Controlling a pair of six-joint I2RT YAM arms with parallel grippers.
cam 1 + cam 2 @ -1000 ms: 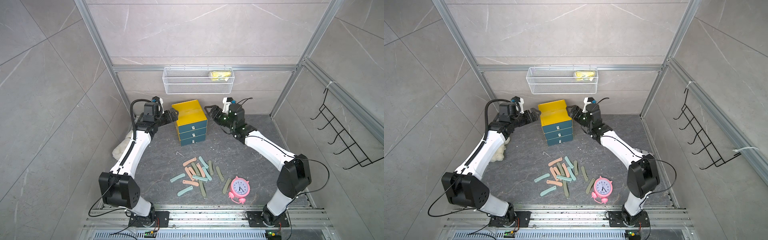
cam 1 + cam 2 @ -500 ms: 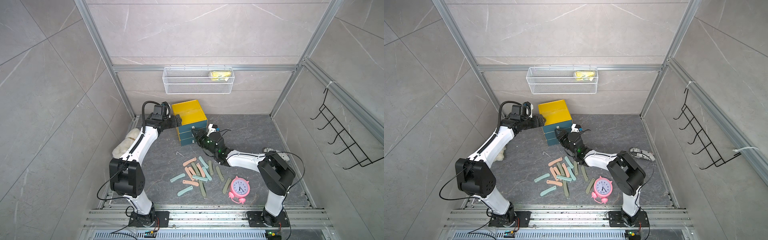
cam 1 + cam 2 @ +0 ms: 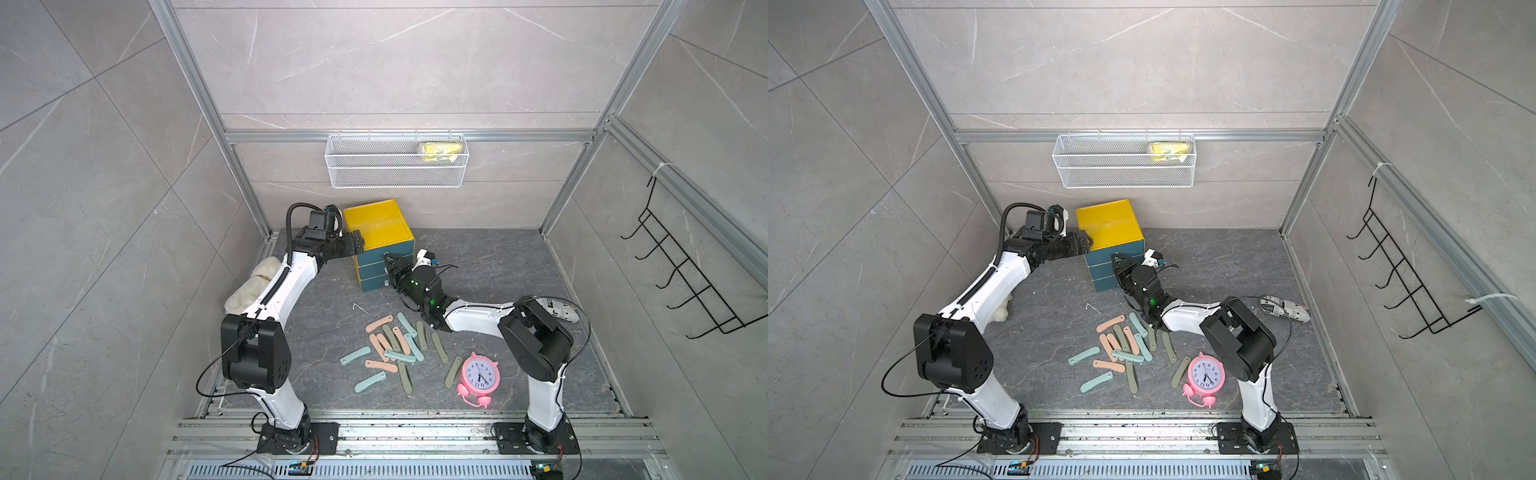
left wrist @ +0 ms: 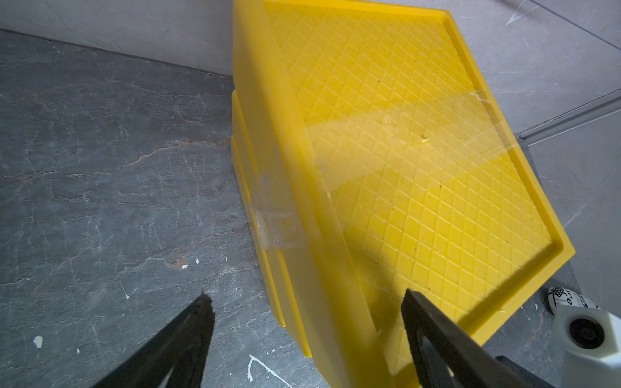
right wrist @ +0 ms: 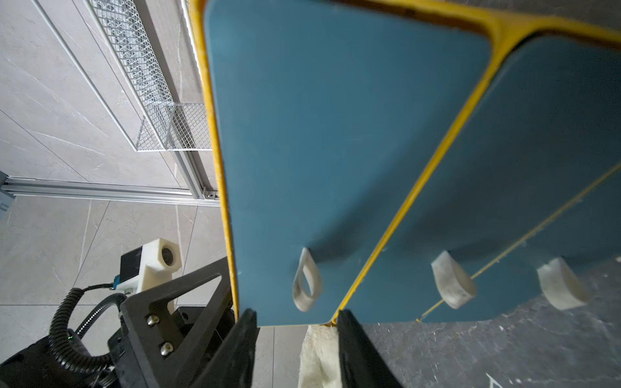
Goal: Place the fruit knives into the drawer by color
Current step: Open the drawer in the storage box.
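Note:
The drawer (image 3: 380, 226) (image 3: 1108, 220) is a yellow cabinet with three shut dark-teal fronts, standing at the back of the floor. The fruit knives (image 3: 395, 345) (image 3: 1125, 345), pink, mint and olive bars, lie in a loose heap in front of it. My left gripper (image 3: 355, 245) (image 4: 305, 295) is open and straddles the cabinet's upper left edge without clamping it. My right gripper (image 3: 388, 266) (image 5: 295, 315) is low in front of the drawer fronts. Its jaws stand a narrow gap apart, just short of the top front's white loop pull (image 5: 306, 285), which is not pinched.
A pink alarm clock (image 3: 481, 374) stands right of the heap. A fluffy cream item (image 3: 253, 282) lies by the left arm, and a black-and-white patterned thing (image 3: 1285, 309) at the right. A white wire basket (image 3: 395, 166) hangs on the back wall, a black hook rack (image 3: 681, 282) on the right wall.
My right arm has swung down from beside the cabinet to the drawer fronts, its jaws narrowing. My left gripper has moved onto the cabinet's upper left edge.

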